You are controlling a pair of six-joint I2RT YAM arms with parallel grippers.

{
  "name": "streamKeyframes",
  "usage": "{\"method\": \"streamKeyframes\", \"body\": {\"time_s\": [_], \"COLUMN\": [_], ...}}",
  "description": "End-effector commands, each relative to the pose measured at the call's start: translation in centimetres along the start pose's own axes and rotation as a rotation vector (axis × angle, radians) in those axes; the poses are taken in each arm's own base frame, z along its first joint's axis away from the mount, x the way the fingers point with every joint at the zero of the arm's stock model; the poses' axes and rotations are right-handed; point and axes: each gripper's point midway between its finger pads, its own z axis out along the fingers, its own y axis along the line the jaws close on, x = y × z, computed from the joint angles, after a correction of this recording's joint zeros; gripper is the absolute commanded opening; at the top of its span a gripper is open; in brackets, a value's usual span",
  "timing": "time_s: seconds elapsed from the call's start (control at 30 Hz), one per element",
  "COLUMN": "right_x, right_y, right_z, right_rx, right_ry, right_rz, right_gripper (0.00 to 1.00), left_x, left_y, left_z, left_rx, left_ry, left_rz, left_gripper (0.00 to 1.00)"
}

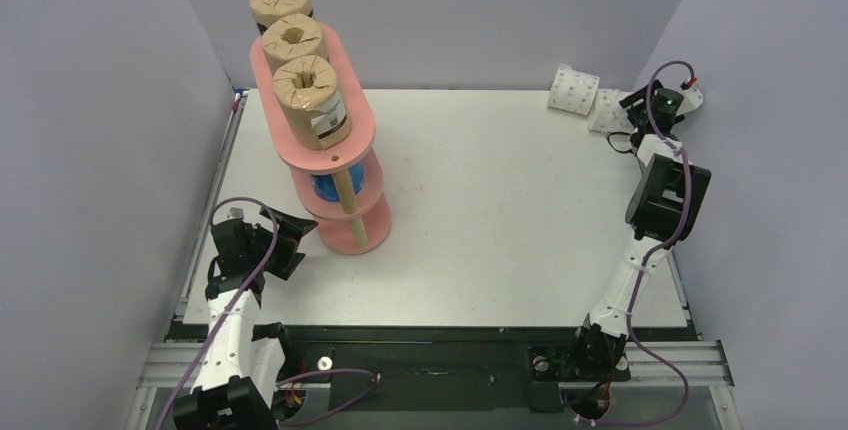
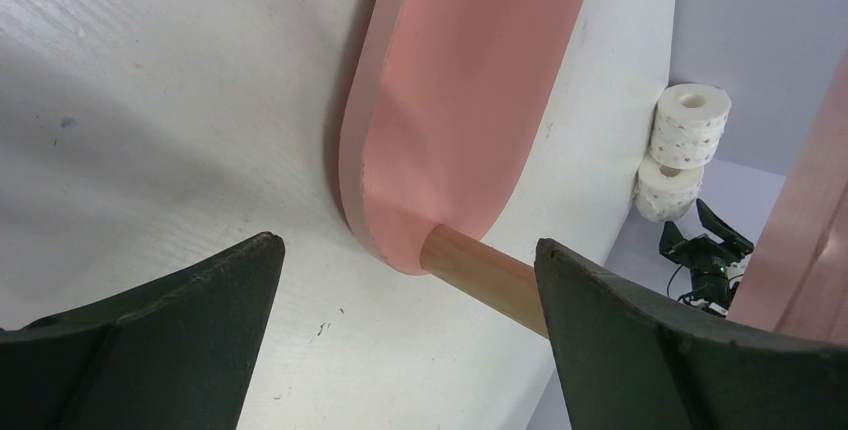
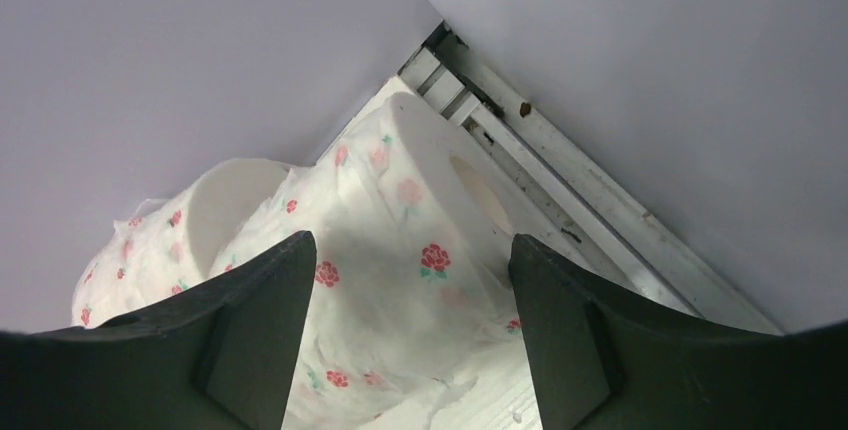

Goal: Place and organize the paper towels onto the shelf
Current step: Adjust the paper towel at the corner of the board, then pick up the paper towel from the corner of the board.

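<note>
Right gripper (image 3: 410,245) fingers flank a rose-printed roll (image 3: 395,300), overhead's upper right; cannot tell if gripped. Centre, squeeze gently, spare the neighbouring roll (image 3: 190,220). Left gripper (image 2: 408,245) gapes, empty.

White table boxed in by plain pale walls.
The table (image 1: 500,220) has a matte white, faintly grained top with a small dark speck (image 2: 66,122). Lavender-grey walls (image 1: 450,10) rise on its left, far and right sides. A slotted metal rail (image 1: 222,160) runs along its left edge, and another rail (image 3: 560,175) lies at the foot of the wall in the far right corner. A dark strip (image 1: 420,331) borders the near edge.
</note>
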Motion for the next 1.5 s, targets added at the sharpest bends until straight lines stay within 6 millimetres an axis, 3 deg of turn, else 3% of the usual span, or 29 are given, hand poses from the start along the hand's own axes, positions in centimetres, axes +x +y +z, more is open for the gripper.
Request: {"method": "streamKeyframes", "body": {"time_s": [0.0, 0.27, 0.37, 0.47, 0.7, 1.13, 1.47], "right_x": [0.1, 3.6, 2.8, 1.6, 0.2, 3.2, 4.5], "right_y": [4.2, 6.1, 7.1, 6.5, 5.3, 6.7, 5.8], "right_z": [-2.0, -6.8, -8.4, -9.1, -8.2, -5.0, -5.3], "right_rx": [-0.129, -0.170, -0.175, -0.136, -0.107, -0.222, -0.220], "right_ry": [-0.006, 0.007, -0.014, -0.032, -0.029, 0.056, 0.070], "right_rz": [0.034, 0.080, 0.056, 0.037, 0.024, 0.107, 0.159], "right_gripper": [0.66, 0.64, 0.65, 0.66, 0.71, 0.75, 0.82], "left_x": [-1.1, 0.1, 0.5, 0.6, 0.5, 0.4, 0.4], "left_y": [-2.6, -3.0, -3.4, -3.7, -3.8, -3.6, -4.0], "left_z": [-0.3, -0.2, -0.2, -0.2, 0.0, 0.3, 0.2], "left_rx": [0.085, 0.108, 0.122, 0.130, 0.135, 0.124, 0.134], "left_ry": [-0.034, -0.007, 0.003, 0.003, -0.002, -0.002, 0.003], "left_rz": [0.041, 0.050, 0.050, 0.062, 0.061, 0.053, 0.058], "left_gripper": [0.96, 0.96, 0.96, 0.97, 0.97, 0.96, 0.96]}}
